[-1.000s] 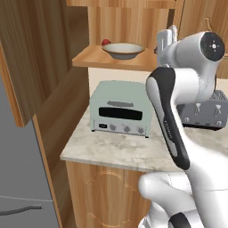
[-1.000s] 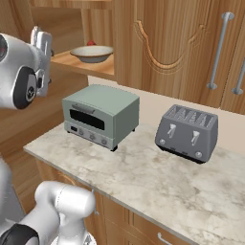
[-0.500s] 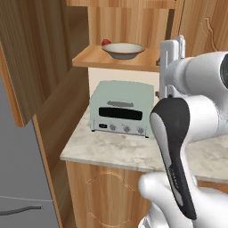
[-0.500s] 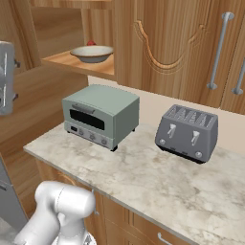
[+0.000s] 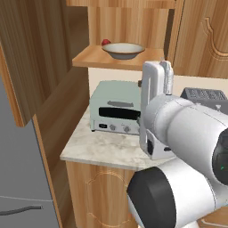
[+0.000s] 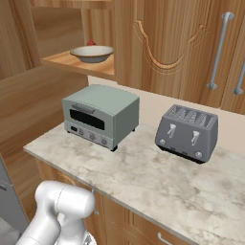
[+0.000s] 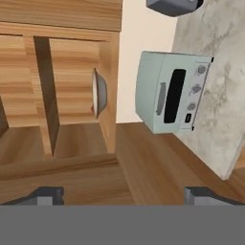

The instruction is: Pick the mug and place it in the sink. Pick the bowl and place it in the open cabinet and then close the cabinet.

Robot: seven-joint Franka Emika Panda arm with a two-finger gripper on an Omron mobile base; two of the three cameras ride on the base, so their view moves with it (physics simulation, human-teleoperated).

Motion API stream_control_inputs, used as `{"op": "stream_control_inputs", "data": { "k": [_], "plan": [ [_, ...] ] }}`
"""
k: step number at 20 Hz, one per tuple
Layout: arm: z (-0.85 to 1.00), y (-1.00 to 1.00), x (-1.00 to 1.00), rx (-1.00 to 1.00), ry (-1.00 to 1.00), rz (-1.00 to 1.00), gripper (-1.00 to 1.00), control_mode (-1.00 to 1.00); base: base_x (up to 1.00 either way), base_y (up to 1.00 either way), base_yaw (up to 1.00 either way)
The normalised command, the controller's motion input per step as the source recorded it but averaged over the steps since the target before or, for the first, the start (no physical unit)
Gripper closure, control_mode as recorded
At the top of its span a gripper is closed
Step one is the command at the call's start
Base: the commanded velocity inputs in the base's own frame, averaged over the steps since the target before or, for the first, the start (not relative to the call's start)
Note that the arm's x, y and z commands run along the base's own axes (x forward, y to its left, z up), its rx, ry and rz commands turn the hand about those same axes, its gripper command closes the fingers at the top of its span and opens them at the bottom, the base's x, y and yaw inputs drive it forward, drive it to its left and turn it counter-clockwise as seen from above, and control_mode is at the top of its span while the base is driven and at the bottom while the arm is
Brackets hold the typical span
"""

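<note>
The bowl (image 5: 123,50) sits upright on the shelf of the open cabinet (image 5: 116,60), grey outside and whitish inside. From the right base it shows as the bowl (image 6: 92,53) on the same cabinet shelf (image 6: 79,64). The rolled hand view has the bowl (image 7: 99,92) edge-on against the shelf. My gripper (image 7: 125,196) is open with nothing between its fingertips (image 7: 45,196), and it stands well back from the bowl. The cabinet door (image 5: 31,53) is swung out to the left. The mug and the sink are out of view.
A pale green toaster oven (image 6: 100,115) and a grey toaster (image 6: 187,131) stand on the marble counter (image 6: 158,182) below the shelf. A small red thing (image 5: 106,42) lies behind the bowl. Closed wall cabinets with bar handles (image 6: 217,50) are to the right. My arm (image 5: 187,147) blocks the lower right.
My arm has swung back and lower, toward the left base camera and out of the right base view's upper left. The jaws stayed open. The bowl has not moved.
</note>
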Motion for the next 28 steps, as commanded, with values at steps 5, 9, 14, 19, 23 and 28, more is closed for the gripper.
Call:
{"op": "stream_control_inputs", "data": {
  "k": [5,9,14,19,23,28],
  "plan": [
    [0.00,0.92,-0.56,-0.01,-0.06,0.00,-1.00,-1.00,0.00,0.00,0.00],
    [-0.13,0.86,-0.31,0.00,0.00,0.00,-1.00,-1.00,0.00,0.00,0.00],
    [-0.27,0.67,-0.06,0.00,0.00,0.00,-1.00,-1.00,0.00,0.00,0.00],
    [-0.29,0.49,0.08,0.00,-0.01,0.00,-1.00,-1.00,0.00,0.00,0.00],
    [-0.23,0.19,0.24,0.00,-0.07,0.00,-1.00,-1.00,0.00,0.00,0.00],
    [-0.17,0.27,0.31,-0.01,-0.08,0.00,-1.00,-1.00,0.00,0.00,0.00]
  ]
}}
